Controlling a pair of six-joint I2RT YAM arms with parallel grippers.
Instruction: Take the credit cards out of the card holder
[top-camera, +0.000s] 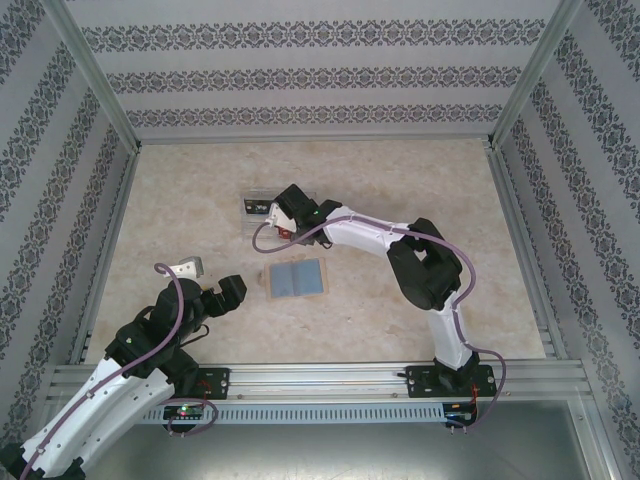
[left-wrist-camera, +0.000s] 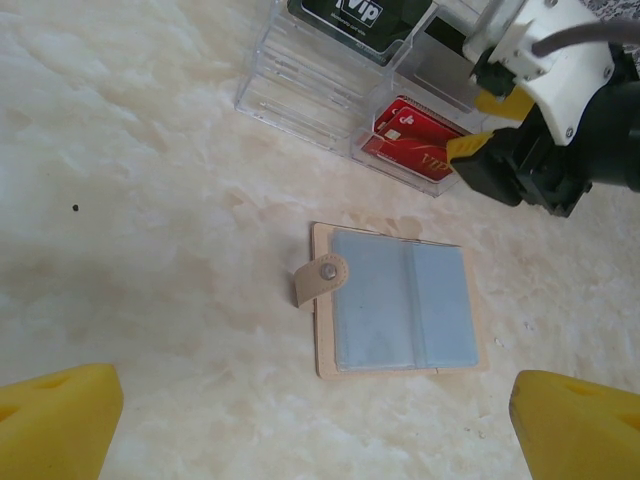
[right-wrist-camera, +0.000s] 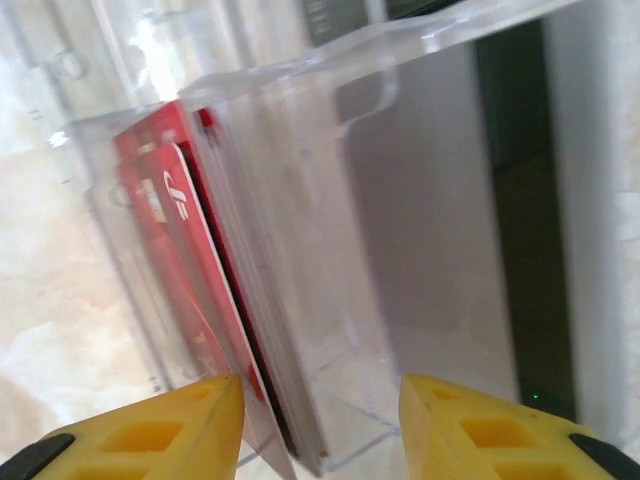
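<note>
Plainly, the flat tan card holder (left-wrist-camera: 400, 300) lies open on marbled tabletop (left-wrist-camera: 150, 250).

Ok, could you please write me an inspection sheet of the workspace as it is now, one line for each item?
Surface: beige marbled table, one small dark speck.
Job's things: the tan card holder lies open and flat; its blue-grey plastic sleeves look empty.
Clutter: clear tray beyond the holder, with red cards and a black card.
Claws: left claw wide open, holding nothing, near the holder; right claw open at the tray's red-card compartment.
Cables: a purple cable on each arm; the right one loops beside the tray.
Surroundings: patterned walls, metal frame.
</note>
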